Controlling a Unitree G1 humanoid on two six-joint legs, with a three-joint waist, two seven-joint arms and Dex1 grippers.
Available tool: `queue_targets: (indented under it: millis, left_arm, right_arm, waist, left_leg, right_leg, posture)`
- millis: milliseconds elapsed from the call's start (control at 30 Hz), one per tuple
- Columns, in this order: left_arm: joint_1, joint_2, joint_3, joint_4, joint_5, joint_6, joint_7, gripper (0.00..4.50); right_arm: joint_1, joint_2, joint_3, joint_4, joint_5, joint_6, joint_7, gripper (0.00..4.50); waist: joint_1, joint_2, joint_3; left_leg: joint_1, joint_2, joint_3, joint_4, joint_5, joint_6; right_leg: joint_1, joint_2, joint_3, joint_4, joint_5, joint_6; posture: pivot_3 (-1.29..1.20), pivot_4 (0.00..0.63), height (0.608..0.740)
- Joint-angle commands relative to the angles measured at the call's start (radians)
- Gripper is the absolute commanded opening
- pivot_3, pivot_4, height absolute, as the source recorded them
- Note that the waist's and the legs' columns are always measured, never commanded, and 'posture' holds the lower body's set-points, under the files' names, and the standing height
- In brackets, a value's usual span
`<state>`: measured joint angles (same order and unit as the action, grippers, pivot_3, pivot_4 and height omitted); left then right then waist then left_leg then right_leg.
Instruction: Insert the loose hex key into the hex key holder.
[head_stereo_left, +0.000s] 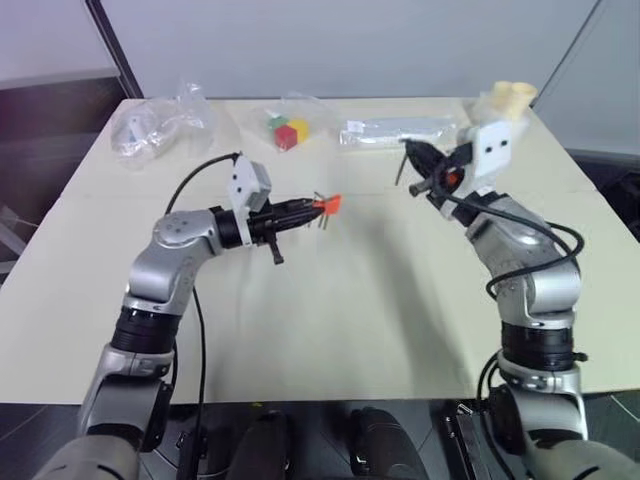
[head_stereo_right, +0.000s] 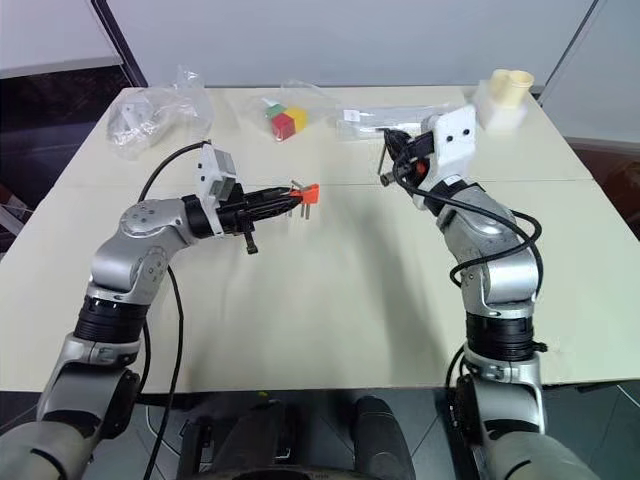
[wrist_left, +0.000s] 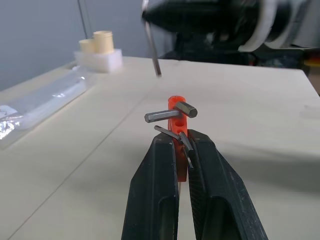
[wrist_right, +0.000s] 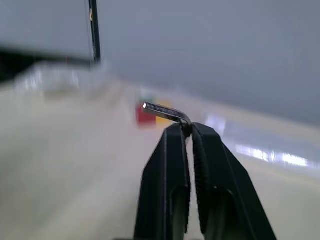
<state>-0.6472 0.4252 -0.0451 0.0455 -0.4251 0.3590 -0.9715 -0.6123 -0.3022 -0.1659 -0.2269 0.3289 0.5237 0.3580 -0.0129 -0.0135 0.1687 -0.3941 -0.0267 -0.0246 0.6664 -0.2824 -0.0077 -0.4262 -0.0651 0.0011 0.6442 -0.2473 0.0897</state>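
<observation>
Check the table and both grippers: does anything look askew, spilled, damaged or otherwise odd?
Nothing stands out. The left gripper holds the small red-orange plastic hex key holder above the pale table; the right gripper pinches the thin grey L-shaped hex key.

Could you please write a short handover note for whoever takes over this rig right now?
Left tool: shut on the hex key holder, held above the table, keys sticking out.
Right tool: shut on the loose hex key, raised off the table, apart from the holder.
Done: both parts picked up.
Left: bring the key to the holder, line it up with a free slot and push it in. Not yet inserted.
</observation>
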Motion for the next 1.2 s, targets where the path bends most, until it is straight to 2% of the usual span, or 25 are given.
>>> queue_targets:
  millis: [33, 467, 1200]
  left_arm:
    - [-0.038, -0.005, 0.034, 0.000, -0.013, -0.024, 0.013, 0.00]
    - [-0.057, -0.024, 0.029, 0.010, -0.008, -0.023, 0.025, 0.00]
    - [-0.063, -0.028, 0.050, -0.014, -0.030, -0.002, 0.033, 0.00]
  right_arm:
    - [-0.043, 0.027, 0.005, -0.076, 0.040, -0.051, -0.001, 0.04]
    - [-0.016, 0.042, 0.135, -0.147, 0.078, -0.033, 0.064, 0.04]
    - [-0.009, 0.041, 0.161, -0.105, 0.054, -0.065, 0.068, 0.04]
  waist:
    - [0.000, 0.000, 0.000]
    - [0.000, 0.000, 0.000]
    - [0.000, 0.000, 0.000]
  left_leg:
    - [0.000, 0.000, 0.000, 0.000, 0.000, 0.000]
    - [0.000, 0.000, 0.000, 0.000, 0.000, 0.000]
    - [0.001, 0.000, 0.000, 0.000, 0.000, 0.000]
  right_leg:
    - [0.000, 0.000, 0.000, 0.001, 0.000, 0.000]
    - [0.000, 0.000, 0.000, 0.001, 0.000, 0.000]
    - [0.000, 0.000, 0.000, 0.001, 0.000, 0.000]
  posture:
    - [0.00, 0.150, 0.740]
    - [0.00, 0.150, 0.740]
    - [0.00, 0.150, 0.740]
